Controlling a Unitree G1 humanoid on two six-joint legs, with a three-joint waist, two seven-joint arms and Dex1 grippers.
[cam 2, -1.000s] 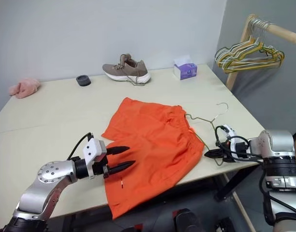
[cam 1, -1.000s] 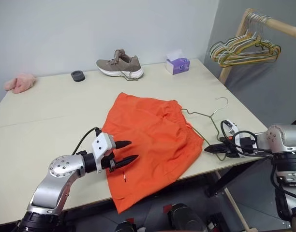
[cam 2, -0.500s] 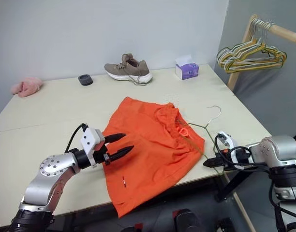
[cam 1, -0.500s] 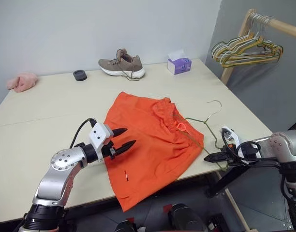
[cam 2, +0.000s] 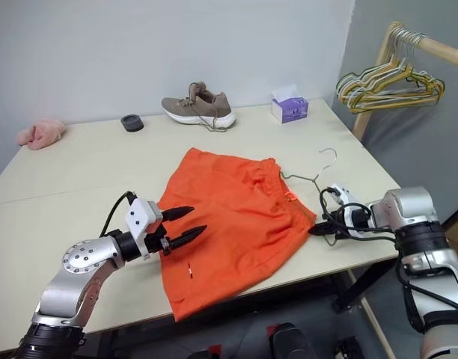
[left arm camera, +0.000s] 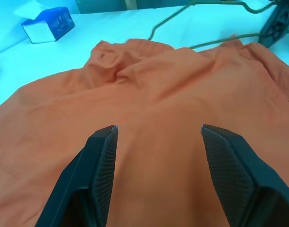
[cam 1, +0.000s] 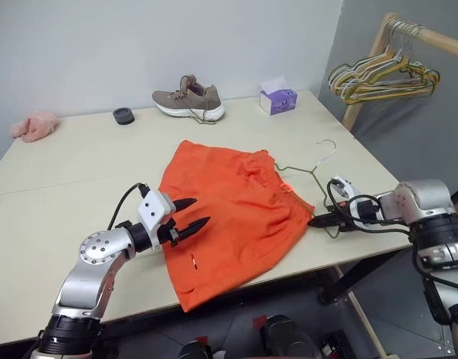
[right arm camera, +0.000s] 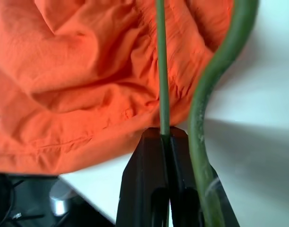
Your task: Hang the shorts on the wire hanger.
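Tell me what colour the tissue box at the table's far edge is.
The tissue box is purple with white tissue sticking up, clearest in the right eye view.

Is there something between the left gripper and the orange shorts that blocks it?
Nothing visible does. The left gripper hangs with open jaws right over the shorts, only bare fabric ahead of it. The right gripper is off at the waistband side, shut on the wire hanger, well away from the left one.

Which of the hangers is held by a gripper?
The thin green coated wire hanger on the table, clamped by the right gripper; the other hangers hang on the rack.
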